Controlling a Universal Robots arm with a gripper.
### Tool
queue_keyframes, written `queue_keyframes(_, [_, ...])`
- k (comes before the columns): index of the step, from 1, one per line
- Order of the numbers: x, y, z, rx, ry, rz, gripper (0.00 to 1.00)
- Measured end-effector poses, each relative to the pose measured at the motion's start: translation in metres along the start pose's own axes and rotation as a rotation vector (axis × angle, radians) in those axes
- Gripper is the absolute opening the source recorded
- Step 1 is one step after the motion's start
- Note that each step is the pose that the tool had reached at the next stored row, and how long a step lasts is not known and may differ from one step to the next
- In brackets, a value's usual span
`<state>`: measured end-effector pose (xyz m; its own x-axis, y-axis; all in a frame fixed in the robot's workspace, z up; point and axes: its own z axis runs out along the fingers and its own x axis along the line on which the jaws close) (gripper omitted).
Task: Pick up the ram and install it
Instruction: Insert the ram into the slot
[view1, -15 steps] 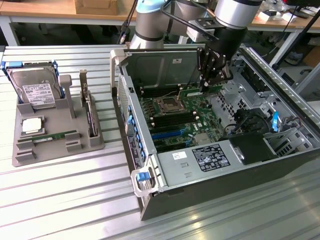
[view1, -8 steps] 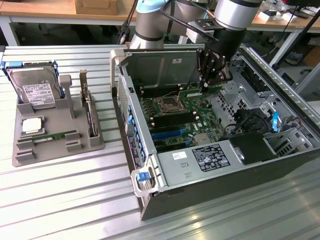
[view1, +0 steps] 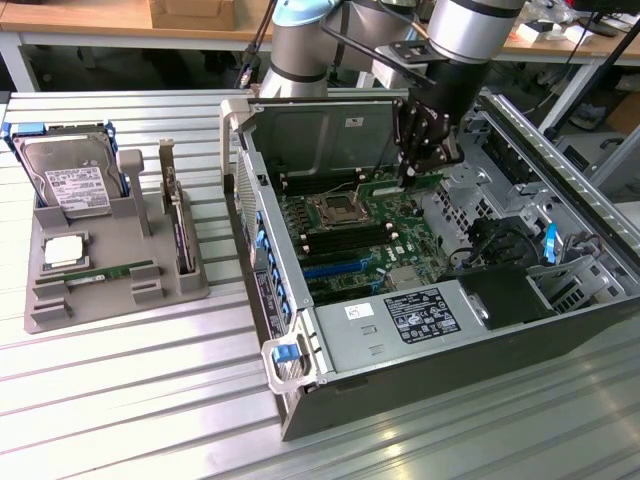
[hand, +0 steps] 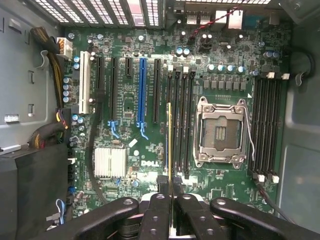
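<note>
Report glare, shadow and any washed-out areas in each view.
Exterior view: bright glare on the ribbed metal table, and the open computer case interior is shadowed at its right. Wrist view: evenly lit motherboard; gripper fingers dark, the ram seen edge-on.

Pretty bright in here, even overhead light with no harsh shadows. The ribbed silver metal table (view1: 120, 400) throws pale glare off its ridges, washed out toward the near edge. The open grey computer case (view1: 560, 300) has a dark pocket around its black cables, and the far benches go soft and a bit blown out. Over the green motherboard (hand: 150, 100), things look sharp in the middle, while the black gripper fingers (hand: 155, 215) up close are blurry and shiny. The straight case walls bow slightly at the picture's edges.
</note>
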<state>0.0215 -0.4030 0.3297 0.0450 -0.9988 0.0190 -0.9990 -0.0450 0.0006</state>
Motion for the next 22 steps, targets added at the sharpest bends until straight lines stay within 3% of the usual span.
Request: queue_keyframes(22, [-0.0002, 0.0000, 0.0086, 0.0000, 0.0000, 0.000, 0.12])
